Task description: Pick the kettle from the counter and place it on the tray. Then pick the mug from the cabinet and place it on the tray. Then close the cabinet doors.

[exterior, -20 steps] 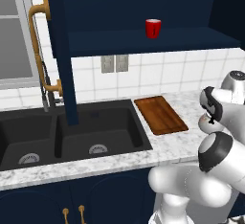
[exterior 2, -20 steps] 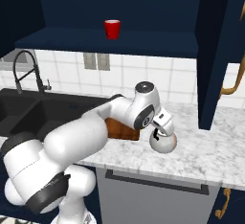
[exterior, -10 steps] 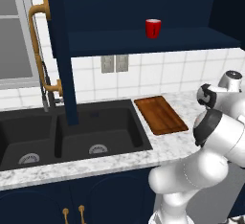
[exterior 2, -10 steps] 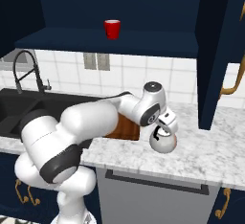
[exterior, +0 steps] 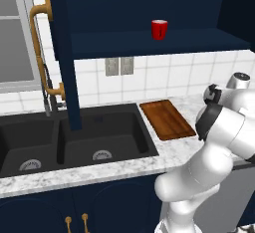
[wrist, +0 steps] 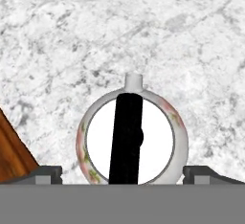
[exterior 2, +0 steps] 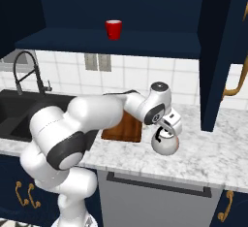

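No readable text, labels, brands, numbers or signs appear on anything.

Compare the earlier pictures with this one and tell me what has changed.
The arm has folded further over the counter, bringing the open gripper down just above the kettle, jaws either side of its black handle. Nothing has been gripped. The kettle, the tray and the mug on the cabinet shelf stayed put.
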You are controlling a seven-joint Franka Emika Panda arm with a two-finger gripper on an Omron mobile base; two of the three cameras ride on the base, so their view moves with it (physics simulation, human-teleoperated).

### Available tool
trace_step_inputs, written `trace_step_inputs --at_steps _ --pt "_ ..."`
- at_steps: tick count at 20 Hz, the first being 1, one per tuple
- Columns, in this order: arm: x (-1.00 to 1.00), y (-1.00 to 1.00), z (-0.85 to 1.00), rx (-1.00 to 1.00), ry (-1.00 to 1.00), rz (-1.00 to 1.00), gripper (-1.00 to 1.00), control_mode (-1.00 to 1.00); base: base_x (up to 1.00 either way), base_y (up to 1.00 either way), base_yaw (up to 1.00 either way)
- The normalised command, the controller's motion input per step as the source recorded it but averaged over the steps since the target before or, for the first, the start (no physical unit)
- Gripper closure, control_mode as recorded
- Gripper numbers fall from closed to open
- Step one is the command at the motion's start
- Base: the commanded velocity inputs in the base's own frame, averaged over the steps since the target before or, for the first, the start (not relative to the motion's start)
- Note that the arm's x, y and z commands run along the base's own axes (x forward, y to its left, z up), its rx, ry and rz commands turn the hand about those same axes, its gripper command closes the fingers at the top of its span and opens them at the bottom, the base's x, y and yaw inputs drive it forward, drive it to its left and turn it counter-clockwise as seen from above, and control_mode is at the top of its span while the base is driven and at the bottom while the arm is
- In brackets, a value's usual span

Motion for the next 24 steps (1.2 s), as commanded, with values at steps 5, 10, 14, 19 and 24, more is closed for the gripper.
trace_step_inputs --at_steps 5,10,14,19,24 --pt "0.09 0.0 -0.28 0.0 0.07 0.01 -1.0 -1.0 0.0 0.0 0.0" --pt "0.01 0.0 -0.26 0.0 0.05 0.01 1.0 -1.0 0.0 0.0 0.0" --pt "-0.04 0.0 -0.01 0.0 0.0 0.0 1.0 -1.0 0.0 0.0 0.0" --pt "-0.13 0.01 0.0 0.0 -0.01 0.0 1.0 -1.0 0.0 0.0 0.0" --pt "-0.23 0.07 0.18 0.0 -0.06 0.0 1.0 -1.0 0.0 0.0 0.0"
